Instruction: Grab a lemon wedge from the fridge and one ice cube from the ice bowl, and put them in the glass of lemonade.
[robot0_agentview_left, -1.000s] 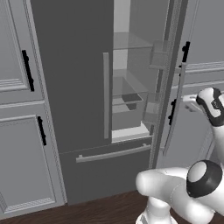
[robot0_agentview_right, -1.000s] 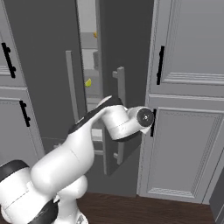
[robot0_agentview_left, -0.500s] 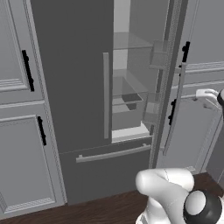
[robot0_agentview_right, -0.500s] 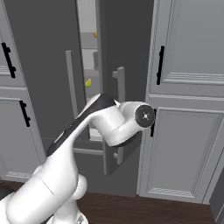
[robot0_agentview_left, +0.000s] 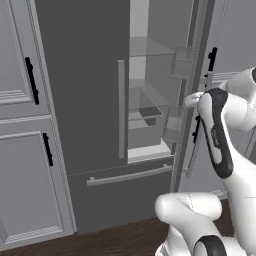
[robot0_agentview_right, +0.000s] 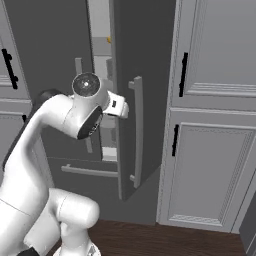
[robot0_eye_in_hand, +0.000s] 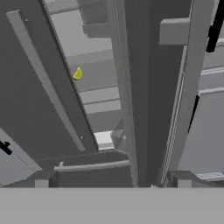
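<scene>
The fridge stands with its left door shut and its right door swung partly open. Through the gap a tiny yellow lemon wedge lies on a shelf high inside, and the arm hides it in the right base view. My gripper is open with nothing between its fingertips, and it faces the gap from a little way off. The hand hangs just left of the open door's bar handle, near the door's edge. The ice bowl and the glass of lemonade are out of view.
Light grey panelled cabinets with black handles flank the fridge on both sides. The fridge's bottom drawer with its bar handle sits below the doors. Glass shelves and door bins line the inside. The open door narrows the way in.
The jaws have gone from nearly shut to wide open. The hand has left the cabinet to the right of the fridge, and the arm has swung up and left towards the gap. Door and cameras have not shifted.
</scene>
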